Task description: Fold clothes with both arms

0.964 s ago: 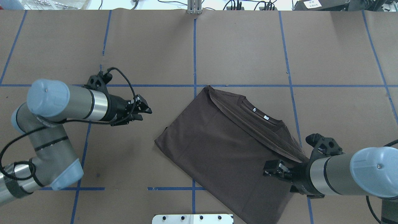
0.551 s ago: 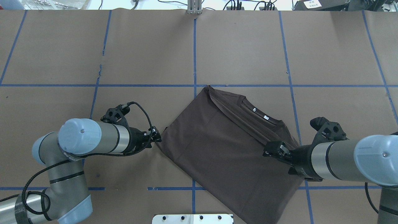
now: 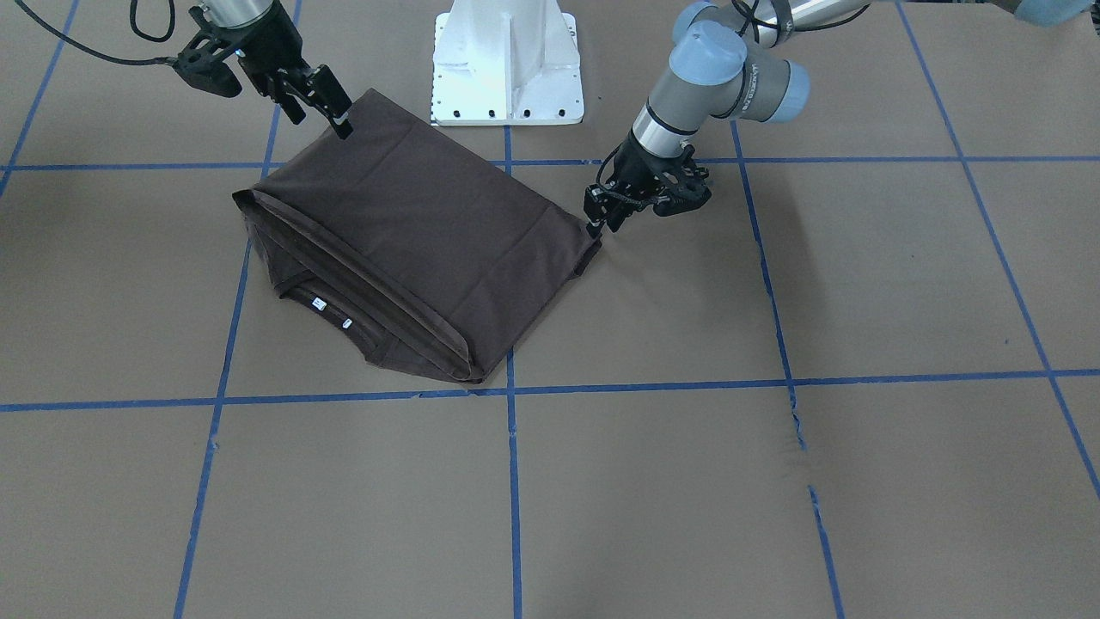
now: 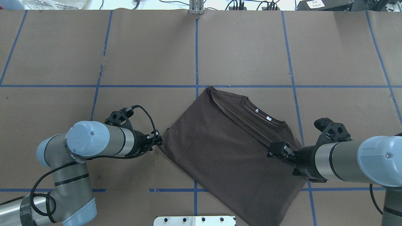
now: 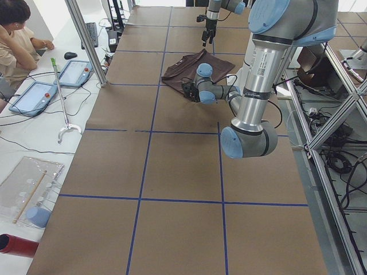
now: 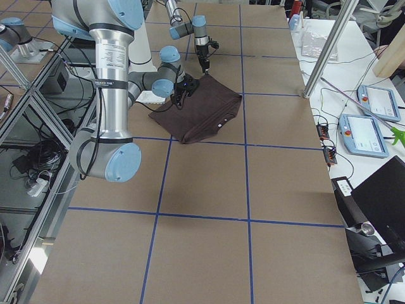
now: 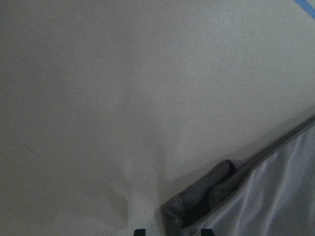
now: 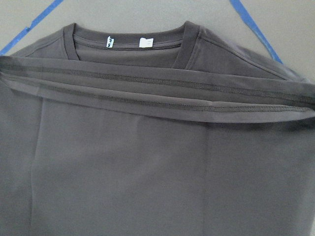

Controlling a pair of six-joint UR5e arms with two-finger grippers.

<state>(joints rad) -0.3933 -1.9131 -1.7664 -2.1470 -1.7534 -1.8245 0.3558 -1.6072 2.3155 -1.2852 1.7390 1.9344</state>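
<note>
- The left gripper (image 4: 158, 140) sits low over the table with its two fingers parted. The wrist camera shows their tips apart and a folded corner of cloth just ahead of them.
- The right gripper (image 4: 274, 150) hangs above the cloth's opposite side. Its fingers look parted and clasp nothing, and one tip reaches the fabric's edge in the front-facing view.
- Between the two grippers lies the dark brown T-shirt (image 4: 220, 147) — folded, askew, its hem doubled up across the chest.
- Ahead of the right gripper, past that hem, the ribbed collar (image 8: 188, 46) and two small white neck labels (image 8: 146, 43) face up.
- Beneath both grippers — brown paper (image 4: 141, 47) gridded with blue tape (image 4: 251, 86).
</note>
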